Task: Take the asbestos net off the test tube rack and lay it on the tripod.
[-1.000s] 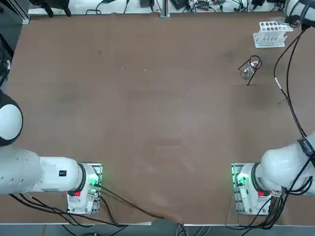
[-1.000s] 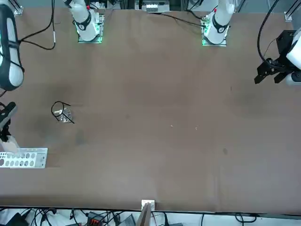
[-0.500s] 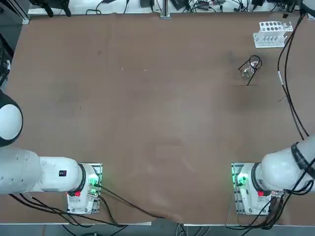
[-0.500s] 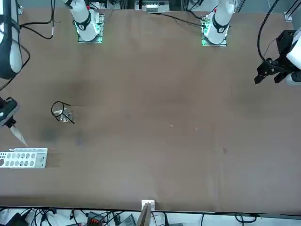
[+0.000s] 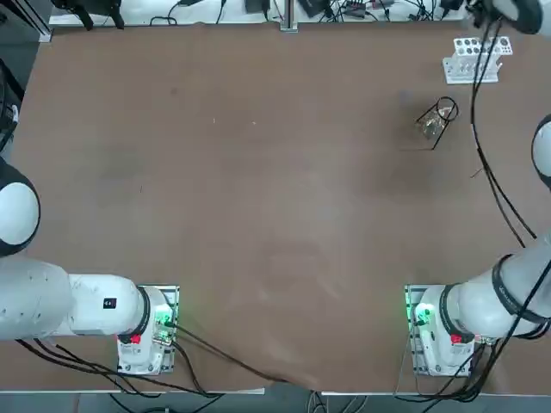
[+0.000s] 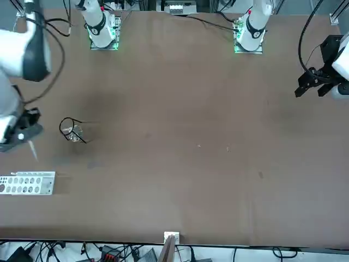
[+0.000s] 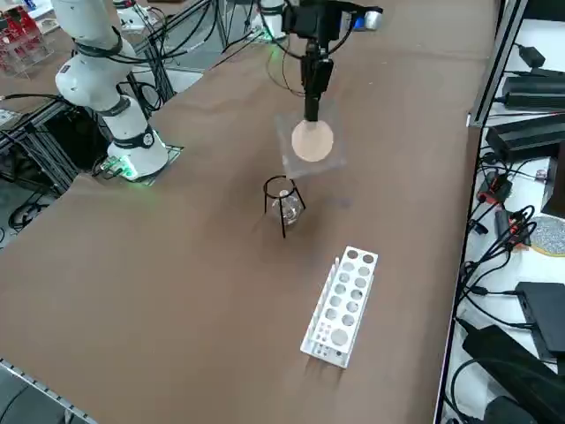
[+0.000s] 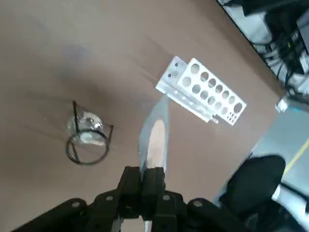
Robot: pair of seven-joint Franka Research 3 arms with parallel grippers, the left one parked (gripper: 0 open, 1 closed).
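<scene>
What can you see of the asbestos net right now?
The asbestos net is a thin square of grey wire mesh with a round beige disc in its centre. It hangs on edge in the air, pinched at its upper edge by the right tool, clear of the test tube rack and not yet on the tripod. Nothing else touches it.

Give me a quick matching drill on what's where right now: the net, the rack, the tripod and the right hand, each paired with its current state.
Things:
1. asbestos net
2. test tube rack
3. tripod
4. right hand

States:
A. standing on the table, ring top bare
B. shut on one edge of a thin sheet
C. hanging in the air, off every support
D. resting on the table, nothing on its holes

Pairs: 1-C, 2-D, 3-A, 4-B
</scene>
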